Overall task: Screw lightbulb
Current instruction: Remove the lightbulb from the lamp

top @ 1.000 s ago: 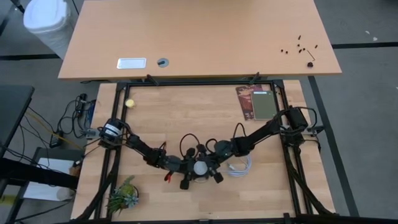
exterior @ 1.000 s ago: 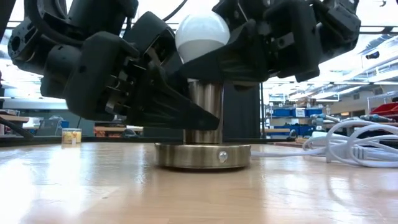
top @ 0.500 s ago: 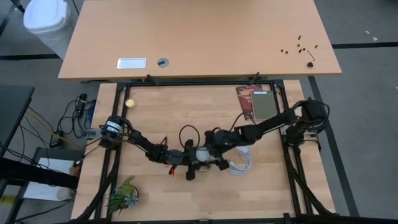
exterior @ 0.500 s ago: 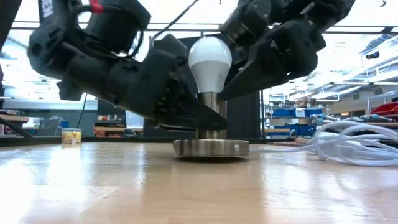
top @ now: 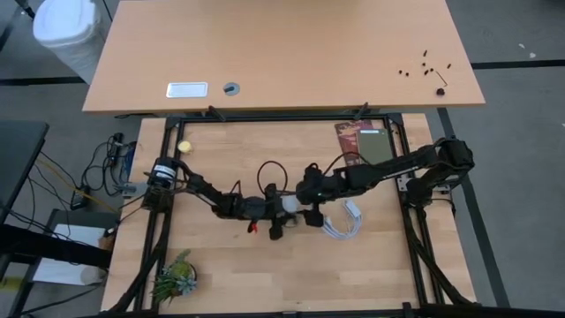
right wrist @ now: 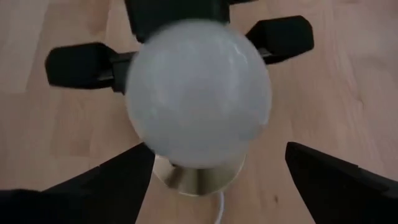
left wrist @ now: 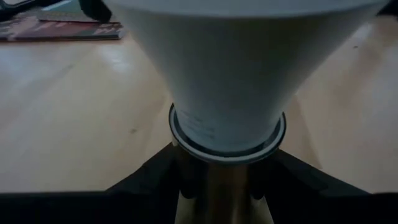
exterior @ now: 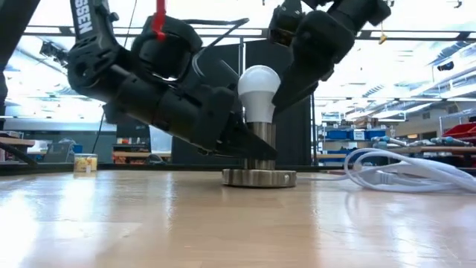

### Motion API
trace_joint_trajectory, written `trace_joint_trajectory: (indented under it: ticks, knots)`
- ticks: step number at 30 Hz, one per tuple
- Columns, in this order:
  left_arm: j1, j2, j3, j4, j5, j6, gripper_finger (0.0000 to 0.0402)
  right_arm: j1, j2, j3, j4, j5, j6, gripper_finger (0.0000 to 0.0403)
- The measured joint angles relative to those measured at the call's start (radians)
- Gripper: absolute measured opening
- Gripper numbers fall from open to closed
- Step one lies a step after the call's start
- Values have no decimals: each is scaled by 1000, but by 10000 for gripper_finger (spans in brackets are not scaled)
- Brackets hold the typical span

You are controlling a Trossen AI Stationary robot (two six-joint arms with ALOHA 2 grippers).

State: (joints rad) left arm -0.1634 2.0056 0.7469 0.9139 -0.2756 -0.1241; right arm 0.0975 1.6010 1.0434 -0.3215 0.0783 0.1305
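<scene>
The white lightbulb [exterior: 258, 88] stands upright in a metal socket [exterior: 259, 143], whose round base disc [exterior: 259, 177] rests flat on the wooden table. From above, the lightbulb [top: 287, 205] sits between the two arms. My left gripper [exterior: 248, 146] comes in from the left and is shut on the socket below the lightbulb. My right gripper [right wrist: 217, 186] hangs open above and to the right of the frosted dome [right wrist: 199, 99]. Its fingers stand on either side of the dome and clear of it. My left gripper pinches the socket's upright metal column [left wrist: 225, 198], just under its collar [left wrist: 227, 138], between its two fingers [left wrist: 155, 182]. The fingers come from the table's left, slanting slightly down. The socket stays upright with its base disc on the table and the lightbulb on top.
A coiled white cable [top: 341, 223] lies just right of the socket. A book with a green notebook on it [top: 364, 146] sits at the far right, a small yellow ball [top: 184, 147] at the far left, and a green plant [top: 174, 276] at the near left corner.
My right gripper has let go of the lightbulb's dome, opened wide, and risen back toward the table's right. My left gripper has swung toward the far edge. The socket and lightbulb have slid along the table with it and stayed upright.
</scene>
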Motion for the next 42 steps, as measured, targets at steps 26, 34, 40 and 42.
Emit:
trace_joint_trajectory:
  ticks: [26,34,40,42]
  knots:
    - [54,0,51,-109,-24,72,278,1,17,182,-262,64,208,369]
    - [38,0,49,-122,-24,64,265,31,17,182,-292,112,256,368]
    - [28,-54,48,-206,-48,66,254,53,17,182,-321,142,282,368]
    - [28,-82,49,-256,-49,66,254,54,17,182,-325,147,282,368]
